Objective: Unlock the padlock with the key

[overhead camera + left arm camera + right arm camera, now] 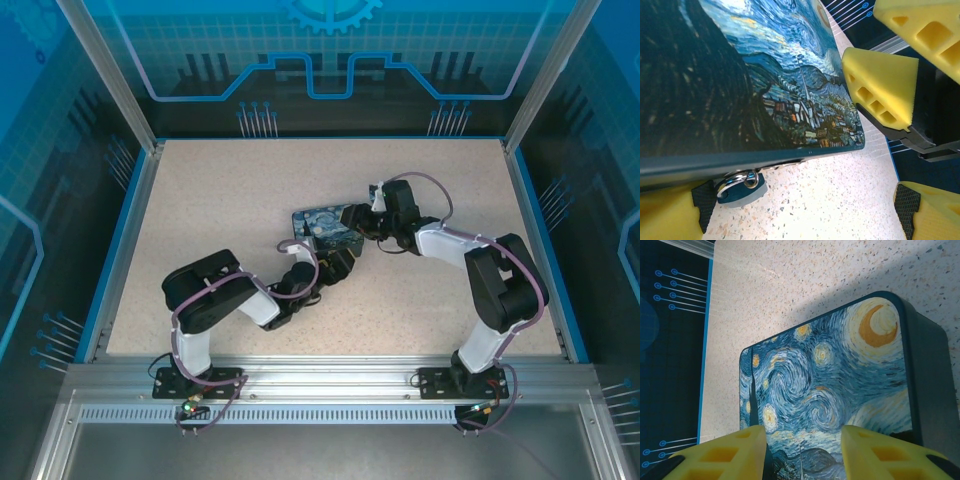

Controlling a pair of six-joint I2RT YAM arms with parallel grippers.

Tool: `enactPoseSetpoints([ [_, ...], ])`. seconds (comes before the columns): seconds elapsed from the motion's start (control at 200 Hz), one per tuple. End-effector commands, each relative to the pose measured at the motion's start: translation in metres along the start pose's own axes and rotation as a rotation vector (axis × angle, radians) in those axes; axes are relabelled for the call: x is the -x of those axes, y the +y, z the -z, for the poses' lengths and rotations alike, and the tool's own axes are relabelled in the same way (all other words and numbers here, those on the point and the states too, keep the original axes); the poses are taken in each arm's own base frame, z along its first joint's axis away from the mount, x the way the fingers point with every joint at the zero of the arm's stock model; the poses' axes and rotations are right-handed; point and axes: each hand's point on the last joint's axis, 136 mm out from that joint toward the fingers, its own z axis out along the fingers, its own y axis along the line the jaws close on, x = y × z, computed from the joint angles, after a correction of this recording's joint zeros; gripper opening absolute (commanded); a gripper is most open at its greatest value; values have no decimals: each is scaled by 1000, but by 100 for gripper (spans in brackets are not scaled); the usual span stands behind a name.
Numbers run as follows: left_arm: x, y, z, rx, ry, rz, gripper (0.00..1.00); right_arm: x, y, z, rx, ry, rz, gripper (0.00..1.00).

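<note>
left arm (215, 295), right arm (500, 290): black joints, white links, purple cables (428, 179); yellow honeycombed pincer fingers (720, 455), black knurled pads (905, 207).

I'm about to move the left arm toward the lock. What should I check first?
1. Padlock in sight, hanging from the box side: ok.
2. Left gripper open, with the padlock by one finger: ok.
3. Key located: cannot tell.
4. Right gripper carrying the key: not ok; its jaws stand apart above the box lid.
5. Shackle closed: cannot tell.
</note>
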Motion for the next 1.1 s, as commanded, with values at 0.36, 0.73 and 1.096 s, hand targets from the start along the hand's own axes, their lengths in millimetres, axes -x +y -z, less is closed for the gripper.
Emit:
enactPoseSetpoints([
  [0.36,-14,77,10,509,153,-194,94,-21,-7,-13,-19,66,-22,44],
  [0.73,-22,48,-16,299,143,-197,94,-24,-10,-15,-26,72,-34,44],
  [1.096,-4,17,-1,34,-1,-37,91,-25,-9,-17,-25,75,-34,44],
])
